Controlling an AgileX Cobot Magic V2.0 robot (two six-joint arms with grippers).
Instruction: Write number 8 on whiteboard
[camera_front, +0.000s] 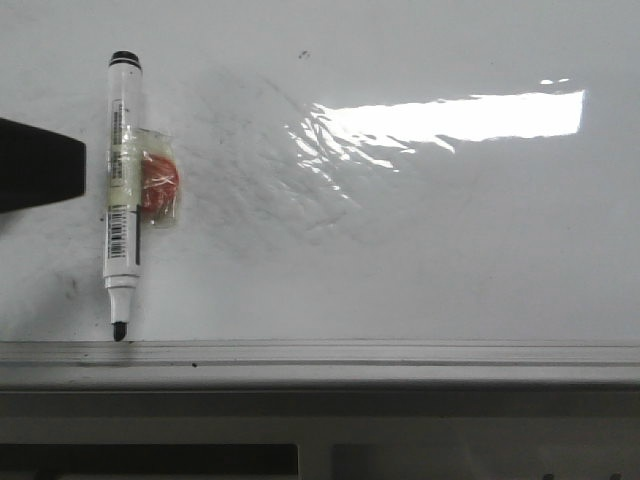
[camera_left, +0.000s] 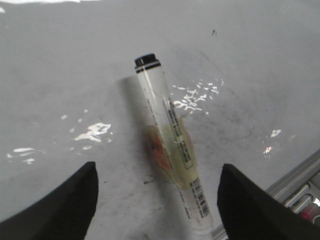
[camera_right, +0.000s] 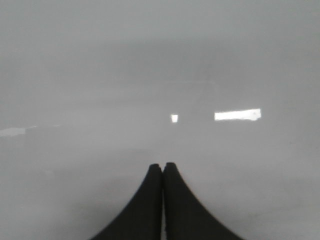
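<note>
No number 8 drawn yet on the whiteboard (camera_front: 400, 260). Dry-erase marker (camera_front: 123, 190) lying at left of the front frame, uncapped tip down against the grey edge rail (camera_front: 400, 352), an orange taped-on piece (camera_front: 159, 186) beside its barrel. Best to centre over the barrel, then close squarely. Left pincer (camera_left: 157, 200) spread wide astride the marker, touching nothing. Right pincer (camera_right: 162, 200) pressed together, empty.
</note>
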